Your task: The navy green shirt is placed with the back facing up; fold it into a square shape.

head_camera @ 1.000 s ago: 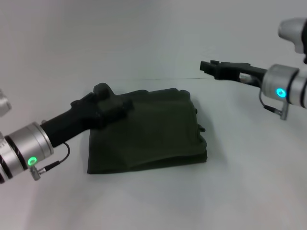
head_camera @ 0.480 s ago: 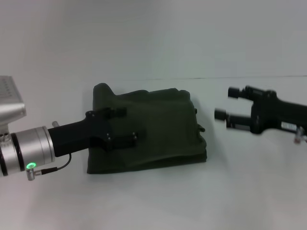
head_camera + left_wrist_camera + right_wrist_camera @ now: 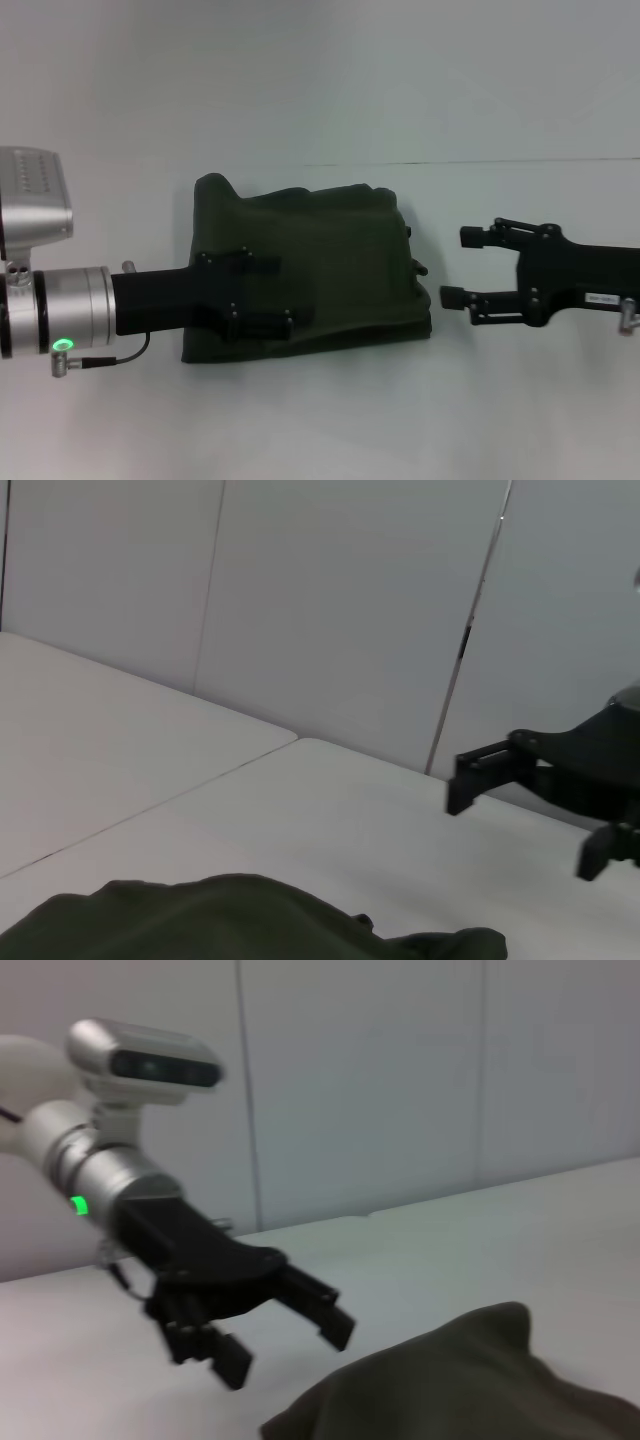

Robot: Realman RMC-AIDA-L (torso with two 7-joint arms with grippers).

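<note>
A dark olive-green knit shirt (image 3: 320,265) lies folded square on the white table (image 3: 500,420), both black grippers, left (image 3: 285,295) and right (image 3: 452,268), spread open, holding nothing.

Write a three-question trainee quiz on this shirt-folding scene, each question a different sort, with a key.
1. True or false: the right gripper is clamped on the navy green shirt.
2. Which gripper is over the shirt? A. left gripper B. right gripper C. neither
3. Fill in: the shirt lies folded into a compact, roughly ____ bundle on the white table.

Key
1. False: it is open and beside the shirt, clear of the cloth.
2. A: it is open, above the bundle's left part.
3. Square.
</note>
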